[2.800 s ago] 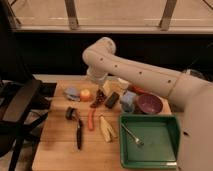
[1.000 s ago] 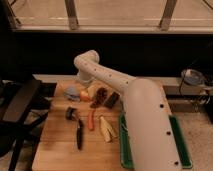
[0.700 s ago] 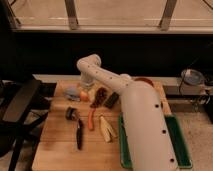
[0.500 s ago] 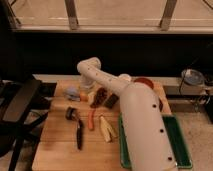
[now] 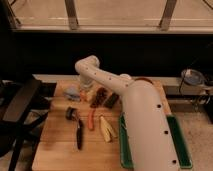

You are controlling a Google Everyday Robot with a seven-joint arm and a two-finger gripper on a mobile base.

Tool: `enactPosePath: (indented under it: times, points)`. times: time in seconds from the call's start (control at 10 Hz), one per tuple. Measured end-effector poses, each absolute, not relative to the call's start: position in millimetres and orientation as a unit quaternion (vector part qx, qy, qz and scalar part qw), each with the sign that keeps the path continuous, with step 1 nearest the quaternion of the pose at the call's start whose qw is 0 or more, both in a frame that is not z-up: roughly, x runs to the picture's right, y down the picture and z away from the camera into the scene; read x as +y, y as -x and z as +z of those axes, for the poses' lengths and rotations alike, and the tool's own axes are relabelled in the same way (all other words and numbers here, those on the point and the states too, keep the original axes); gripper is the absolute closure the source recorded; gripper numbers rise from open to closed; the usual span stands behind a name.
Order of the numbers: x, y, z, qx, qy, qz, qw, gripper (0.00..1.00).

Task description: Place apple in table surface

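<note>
Camera view: the white arm sweeps up from the lower right, bends at an elbow near the dark back wall, and drops its wrist toward the far left part of the tabletop. The claw sits at the end of that wrist, low among the clutter, but the wrist hides it, so I cannot tell how it is set or whether it holds anything.

The apple appears as a small yellow-orange patch right beside the claw's tip, next to a bluish object. It rests on the wood.

Just to the right lie a dark red cluster and a dark block. Nearer the camera are a carrot, a black-handled tool and a pale yellow piece. The green tray shows along the arm's right side.

To do the step well, I judge the apple should be gripped and picked up, not the bluish object or the red cluster. Close the fingers firmly on it before lifting, since a round fruit may roll. Then lift straight up, so the wrist does not sweep the neighbours aside.
</note>
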State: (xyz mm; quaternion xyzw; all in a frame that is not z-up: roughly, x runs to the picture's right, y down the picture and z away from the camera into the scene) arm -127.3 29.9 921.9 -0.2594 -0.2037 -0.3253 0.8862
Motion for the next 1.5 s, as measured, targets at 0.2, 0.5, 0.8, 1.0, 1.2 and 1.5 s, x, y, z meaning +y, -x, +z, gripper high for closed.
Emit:
enactPosePath:
  times: [0.2,0.5,0.8,1.0,1.2,1.5]
  points:
    - [1.0,128.8,896.1,-0.196,0.23,-0.342,0.89,1.0]
    - [-38.5,132.5,861.2,-0.193,0.184,-0.368,0.891,0.98]
    - [-45.0,132.0,852.9,-0.196,0.186,-0.37,0.889,0.71]
    - [-28.8,128.6,865.1,-0.203,0.201,-0.363,0.887,0.51]
    - [0.1,123.4,885.5,-0.213,0.224,-0.351,0.884,0.35]
    - [39.9,119.5,909.5,-0.223,0.262,-0.336,0.877,0.34]
